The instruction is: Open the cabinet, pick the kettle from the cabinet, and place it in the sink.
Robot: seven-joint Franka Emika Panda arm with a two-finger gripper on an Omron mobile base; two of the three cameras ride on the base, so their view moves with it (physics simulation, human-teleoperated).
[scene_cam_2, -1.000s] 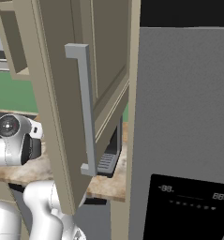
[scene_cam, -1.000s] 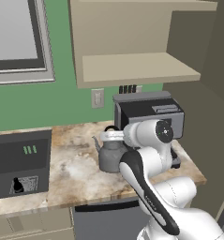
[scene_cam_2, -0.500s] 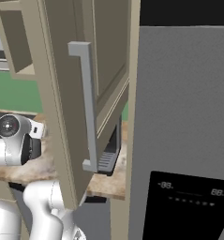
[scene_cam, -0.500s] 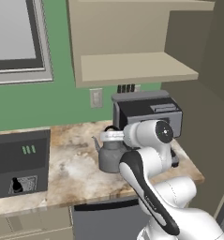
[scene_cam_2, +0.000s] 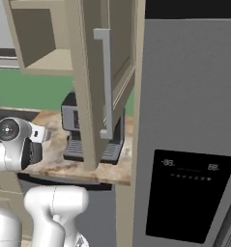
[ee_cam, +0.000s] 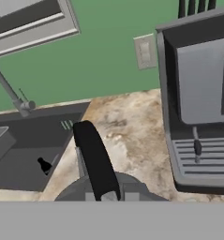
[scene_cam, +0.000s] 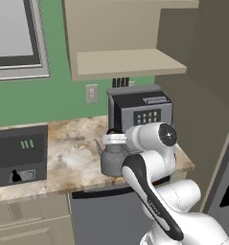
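Right now the gripper (ee_cam: 104, 194) is clenched on the arched handle of the kettle (scene_cam: 114, 158), which sits low over the counter (scene_cam: 73, 153) near its front edge, just in front of the coffee machine (scene_cam: 140, 109). Overhead, the cabinet (scene_cam_2: 95, 72) stands with its door swung open. Off toward the counter's left end lies the sink (scene_cam: 17, 153).

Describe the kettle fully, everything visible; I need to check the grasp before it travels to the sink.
The kettle is small, squat, dark grey and metallic-looking, with a curved spout pointing left toward the sink and a black arched handle over its lid. It stands upright over the marbled counter, before the coffee machine. The gripper has its jaws shut on the handle. Whether its base touches the counter is unclear.
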